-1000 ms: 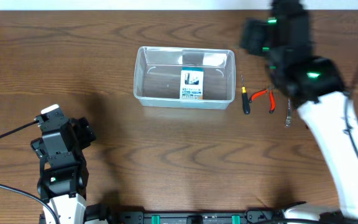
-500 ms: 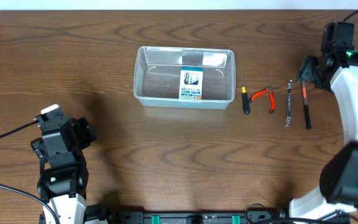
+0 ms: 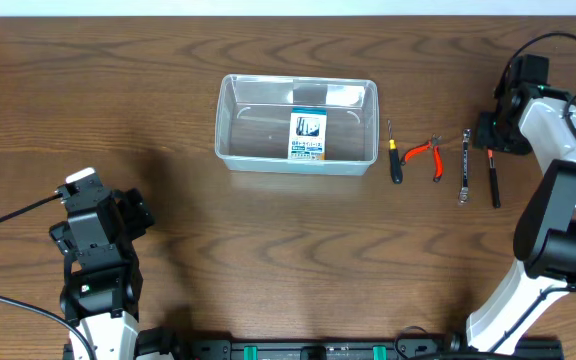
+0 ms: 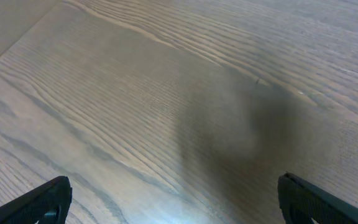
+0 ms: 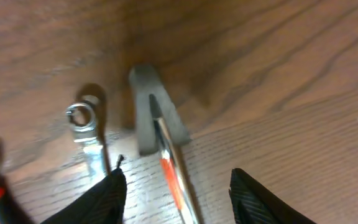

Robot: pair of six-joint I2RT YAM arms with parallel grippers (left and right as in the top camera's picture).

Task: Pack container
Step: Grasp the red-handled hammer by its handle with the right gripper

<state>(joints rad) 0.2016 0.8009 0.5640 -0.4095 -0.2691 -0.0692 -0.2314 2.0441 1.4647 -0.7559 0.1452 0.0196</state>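
The clear container (image 3: 258,130) sits mid-table (image 3: 268,250) with a small blue-and-white box (image 3: 309,137) inside; to its right lie a screwdriver (image 3: 396,160), red pliers (image 3: 425,154), a wrench (image 3: 464,165) and an orange-striped tool (image 3: 492,178); the right gripper (image 5: 179,180) is spread astride that tool's shaft; the left gripper (image 4: 174,183), spread wide, hangs over bare wood, well apart from the container.

"What do you look like from above?"

"My right arm (image 3: 560,150) is white shells over black joints. My left arm (image 3: 98,235) is black blocks on a white base, with thin black cables (image 3: 13,211) at the frame's lower left."

"And your fingertips (image 5: 107,196)?"

"Matte black, rounded."
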